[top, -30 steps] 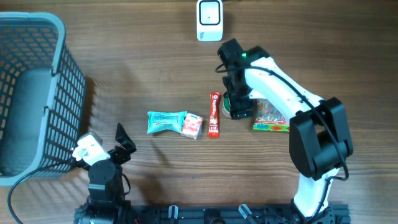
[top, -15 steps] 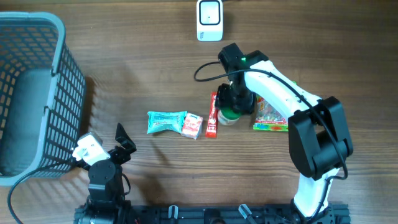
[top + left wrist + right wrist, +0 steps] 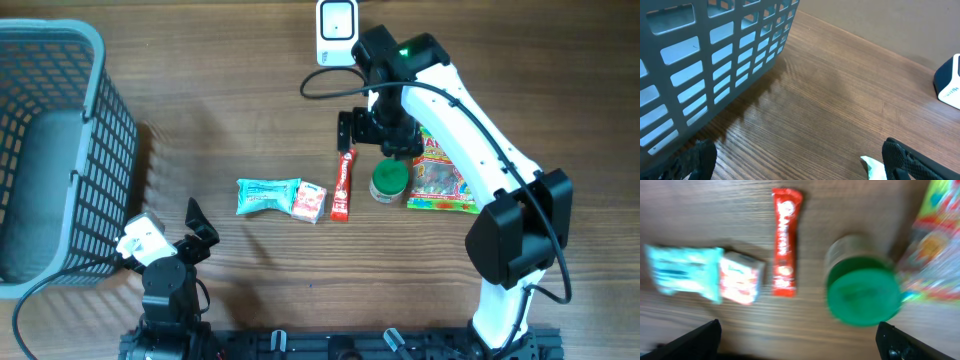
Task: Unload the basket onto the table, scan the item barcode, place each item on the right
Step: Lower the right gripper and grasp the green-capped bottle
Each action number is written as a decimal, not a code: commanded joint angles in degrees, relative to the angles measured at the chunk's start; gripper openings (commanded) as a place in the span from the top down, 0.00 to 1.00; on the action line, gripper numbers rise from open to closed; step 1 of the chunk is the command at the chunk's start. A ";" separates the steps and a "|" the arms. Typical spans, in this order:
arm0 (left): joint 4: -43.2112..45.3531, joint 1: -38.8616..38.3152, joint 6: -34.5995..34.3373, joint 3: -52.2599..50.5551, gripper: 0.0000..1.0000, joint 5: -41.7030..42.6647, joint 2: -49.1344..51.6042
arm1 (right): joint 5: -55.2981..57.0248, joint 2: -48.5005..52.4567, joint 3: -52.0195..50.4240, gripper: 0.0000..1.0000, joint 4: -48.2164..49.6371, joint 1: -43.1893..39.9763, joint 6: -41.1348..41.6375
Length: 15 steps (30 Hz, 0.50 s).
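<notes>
The right end effector (image 3: 375,135) hangs over the middle of the worktop (image 3: 250,110) with its fingers spread wide and nothing between them. In the right wrist view both finger tips sit at the bottom corners, far apart. Just below it, a green-lidded jar (image 3: 389,182) stands upright on the wood, free of any grip. A red sachet stick (image 3: 342,185) lies just to one side of it and a colourful candy bag (image 3: 445,185) to the other. Further along lie a small red-and-white packet (image 3: 309,202) and a teal packet (image 3: 267,195), the two touching. The white scanner (image 3: 337,32) sits at the far edge, well apart from the jar. The left end effector (image 3: 197,232) rests near the grey basket (image 3: 60,45), fingers apart and empty.
</notes>
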 commanded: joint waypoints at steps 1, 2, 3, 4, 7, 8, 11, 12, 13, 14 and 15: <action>0.20 -0.26 -0.11 -0.24 0.00 -0.79 -0.15 | -6.01 -0.04 1.40 0.00 -5.22 -0.17 27.30; 0.20 -0.26 -0.11 -0.24 0.00 -0.79 -0.15 | -4.87 -0.04 1.40 0.00 -6.93 -0.17 34.21; 0.20 -0.26 -0.11 -0.24 0.00 -0.79 -0.15 | -3.02 -0.04 1.40 0.01 -8.13 -0.20 39.95; 0.20 -0.26 -0.11 -0.24 0.00 -0.81 -0.15 | -0.22 -0.04 1.18 0.00 -9.99 -0.42 49.11; 0.20 -0.26 -0.11 -0.24 0.00 -0.79 -0.15 | 2.73 -0.04 -0.66 0.00 -9.97 -0.50 60.02; 0.20 -0.26 -0.09 -0.24 0.00 -0.79 -0.15 | 5.90 -0.02 -1.36 0.00 -9.90 -0.50 63.54; 0.20 -0.26 -0.11 -0.24 0.00 -0.79 -0.15 | 12.59 0.07 -4.68 0.00 -7.74 -0.50 70.88; 0.20 -0.26 -0.11 -0.24 0.00 -0.79 -0.15 | 13.40 0.07 -5.77 0.00 -5.81 -0.50 70.71; 0.20 -0.26 -0.11 -0.24 0.00 -0.79 -0.15 | 13.33 0.07 -6.54 0.00 -4.15 -0.50 70.58; 0.20 -0.26 -0.11 -0.24 0.00 -0.79 -0.15 | 13.33 0.07 -7.54 0.00 -2.12 -0.50 70.27; 0.20 -0.26 -0.11 -0.24 0.00 -0.79 -0.15 | 13.55 0.07 -8.98 0.00 0.13 -0.50 70.23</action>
